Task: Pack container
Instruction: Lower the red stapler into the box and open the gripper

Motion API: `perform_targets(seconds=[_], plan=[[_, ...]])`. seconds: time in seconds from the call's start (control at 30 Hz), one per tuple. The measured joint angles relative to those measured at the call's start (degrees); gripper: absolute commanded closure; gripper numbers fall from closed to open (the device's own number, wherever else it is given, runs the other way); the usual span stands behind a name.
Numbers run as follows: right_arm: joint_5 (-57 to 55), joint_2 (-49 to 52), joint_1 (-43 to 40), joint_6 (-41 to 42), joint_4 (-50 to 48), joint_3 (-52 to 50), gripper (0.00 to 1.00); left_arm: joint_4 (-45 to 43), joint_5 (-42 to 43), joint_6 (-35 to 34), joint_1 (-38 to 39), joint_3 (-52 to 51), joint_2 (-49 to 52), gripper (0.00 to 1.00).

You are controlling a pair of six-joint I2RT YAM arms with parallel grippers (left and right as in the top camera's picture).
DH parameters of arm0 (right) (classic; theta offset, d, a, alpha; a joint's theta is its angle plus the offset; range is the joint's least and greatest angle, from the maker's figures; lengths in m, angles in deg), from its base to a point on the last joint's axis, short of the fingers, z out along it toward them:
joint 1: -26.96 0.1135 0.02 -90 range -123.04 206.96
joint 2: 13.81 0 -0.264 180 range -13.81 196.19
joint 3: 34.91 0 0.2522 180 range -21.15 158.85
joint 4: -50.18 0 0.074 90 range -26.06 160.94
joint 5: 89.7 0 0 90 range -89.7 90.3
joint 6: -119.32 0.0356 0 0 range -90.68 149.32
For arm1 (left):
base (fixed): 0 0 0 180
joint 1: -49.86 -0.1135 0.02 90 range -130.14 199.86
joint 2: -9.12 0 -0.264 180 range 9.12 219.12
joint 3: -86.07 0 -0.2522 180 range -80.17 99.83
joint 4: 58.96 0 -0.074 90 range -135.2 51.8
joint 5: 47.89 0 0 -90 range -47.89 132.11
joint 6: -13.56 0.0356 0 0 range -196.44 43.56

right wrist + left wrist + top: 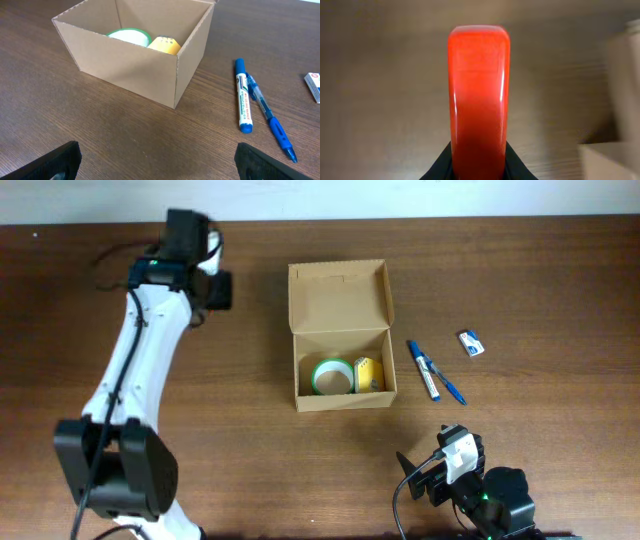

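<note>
Red object point(479, 100) filled my left wrist view, and the left gripper point(215, 280) looked clamped on it, by the far edge, left side. Right gripper point(160, 165) sat at the near edge with its jaws spread wide. Container point(125, 67) sat mid-table, flap open, with a green tape roll point(330, 377) and a yellow item point(368, 373) inside. I judged it light, thin-walled, likely to slide or buckle. I'd grip a side wall near a corner.

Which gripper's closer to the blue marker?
Right. The right gripper, open, sits just below the blue marker in the overhead view. The left gripper, shut on a red object, is beyond the container, on its far-left side.
</note>
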Motion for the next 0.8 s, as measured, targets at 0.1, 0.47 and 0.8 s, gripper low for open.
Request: perform_targets(seconds=[0.1,0.47,0.8], plan=[[0.0,0.0,0.0,0.0,0.0,0.0,0.01,1.4,1.14,3.45,6.51,3.8,-1.31,0.98],[0.0,0.0,0.0,0.0,-0.02,0.0,0.01,9.44,8.35,30.32,26.43,4.42,-1.4,0.98],[0.0,0.0,0.0,0.0,-0.02,0.0,0.01,12.74,12.04,47.47,26.4,4.42,2.38,0.98]])
